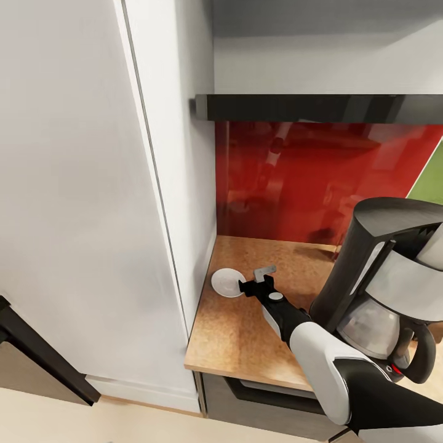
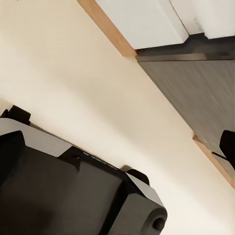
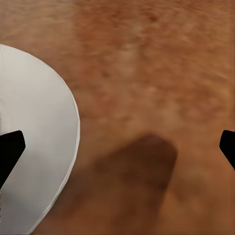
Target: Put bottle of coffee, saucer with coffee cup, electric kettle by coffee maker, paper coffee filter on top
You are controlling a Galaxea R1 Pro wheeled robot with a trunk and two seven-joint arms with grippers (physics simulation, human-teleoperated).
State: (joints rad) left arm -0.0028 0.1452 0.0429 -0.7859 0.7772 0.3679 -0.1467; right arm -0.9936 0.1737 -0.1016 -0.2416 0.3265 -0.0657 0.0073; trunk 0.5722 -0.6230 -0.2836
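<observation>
The white saucer (image 1: 226, 282) lies flat and bare on the kitchen countertop (image 1: 246, 332), near its left end by the tall white cabinet. My right gripper (image 1: 254, 278) hovers open just right of it, one finger over the plate's rim. In the right wrist view the saucer (image 3: 34, 147) sits under one black fingertip (image 3: 10, 149), and the right gripper (image 3: 117, 147) has part of the saucer and speckled worktop between its fingers. The coffee maker (image 1: 387, 277), black with a silver band and glass carafe, stands to the right. The kitchen shelf (image 1: 320, 107) runs above.
A tall white cabinet side (image 1: 178, 184) walls the counter's left end, and a red glossy backsplash (image 1: 295, 184) closes the back. The left wrist view looks down at pale floor (image 2: 98, 88), grey cabinet fronts (image 2: 196, 83) and my dark base (image 2: 63, 191).
</observation>
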